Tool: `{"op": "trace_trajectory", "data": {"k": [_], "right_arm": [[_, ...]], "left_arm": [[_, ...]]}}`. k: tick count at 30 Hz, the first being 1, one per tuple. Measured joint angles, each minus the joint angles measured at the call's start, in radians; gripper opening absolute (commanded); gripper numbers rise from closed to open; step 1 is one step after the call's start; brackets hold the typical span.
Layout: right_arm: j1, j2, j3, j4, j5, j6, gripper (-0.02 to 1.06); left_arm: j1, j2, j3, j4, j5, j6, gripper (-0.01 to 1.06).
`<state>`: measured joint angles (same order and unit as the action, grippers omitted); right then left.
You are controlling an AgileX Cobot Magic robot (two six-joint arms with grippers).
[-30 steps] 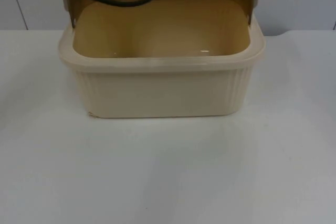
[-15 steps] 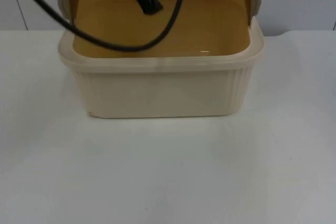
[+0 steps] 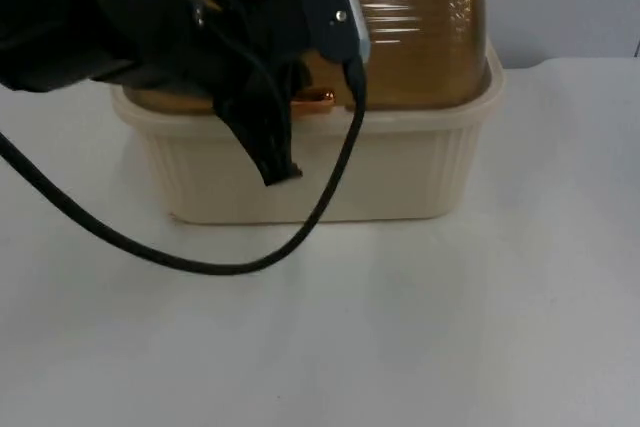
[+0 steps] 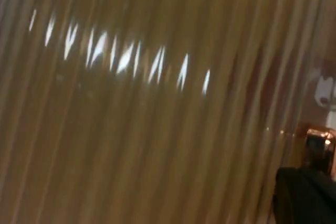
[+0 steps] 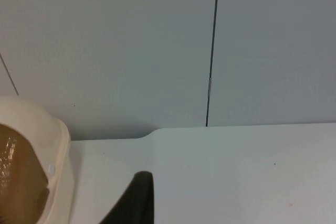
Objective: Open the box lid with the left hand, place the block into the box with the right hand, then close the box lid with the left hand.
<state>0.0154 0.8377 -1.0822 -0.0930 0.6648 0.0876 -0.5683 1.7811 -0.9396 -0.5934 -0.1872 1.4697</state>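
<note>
1. Now my left gripper [image 3: 285,162] hangs over the front of the cream box [image 3: 310,172], at the amber lid [image 3: 420,37], which lies down on the box's rim.
2. Whether its fingers are spread, I cannot tell.
3. Right arm waits beside the box on the white bench [image 5: 236,171]; its finger state is unclear too.

Cream ribbed box [image 3: 310,182] at table's far middle; translucent amber ribbed lid [image 3: 420,37] down on rim.
</note>
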Motion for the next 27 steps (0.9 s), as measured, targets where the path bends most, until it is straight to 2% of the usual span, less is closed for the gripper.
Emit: {"op": "trace_trajectory", "data": {"k": [5, 8, 11, 13, 14, 17, 23, 25, 27], "right_arm": [[0.0, 0.0, 0.0, 0.014, 0.001, 0.0, 1.04], [0.0, 0.0, 0.0, 0.014, 0.001, 0.0, 1.04], [0.0, 0.0, 0.0, 0.014, 0.001, 0.0, 1.04], [0.0, 0.0, 0.0, 0.014, 0.001, 0.002, 1.04], [0.0, 0.0, 0.0, 0.014, 0.001, 0.002, 1.04], [0.0, 0.0, 0.0, 0.014, 0.002, 0.004, 1.04], [0.0, 0.0, 0.0, 0.014, 0.002, 0.004, 1.04], [0.0, 0.0, 0.0, 0.014, 0.002, 0.004, 1.04], [0.0, 0.0, 0.0, 0.014, 0.002, 0.004, 1.04]], "left_arm": [[-0.002, -0.115, 0.002, -0.095, 0.012, -0.078, 0.0], [-0.006, -0.224, 0.002, -0.224, 0.051, -0.108, 0.0], [-0.008, -0.283, 0.002, -0.335, 0.045, -0.114, 0.0], [-0.008, -0.347, 0.002, -0.451, -0.018, -0.119, 0.0], [-0.008, -0.347, 0.002, -0.451, -0.018, -0.119, 0.0], [-0.008, -0.422, 0.002, -0.533, -0.143, -0.112, 0.0], [-0.008, -0.557, 0.002, -0.65, -0.246, -0.024, 0.0], [0.004, -0.579, 0.0, -0.686, -0.254, -0.019, 0.0], [0.085, -0.605, -0.01, -0.805, -0.182, -0.012, 0.0]]}}
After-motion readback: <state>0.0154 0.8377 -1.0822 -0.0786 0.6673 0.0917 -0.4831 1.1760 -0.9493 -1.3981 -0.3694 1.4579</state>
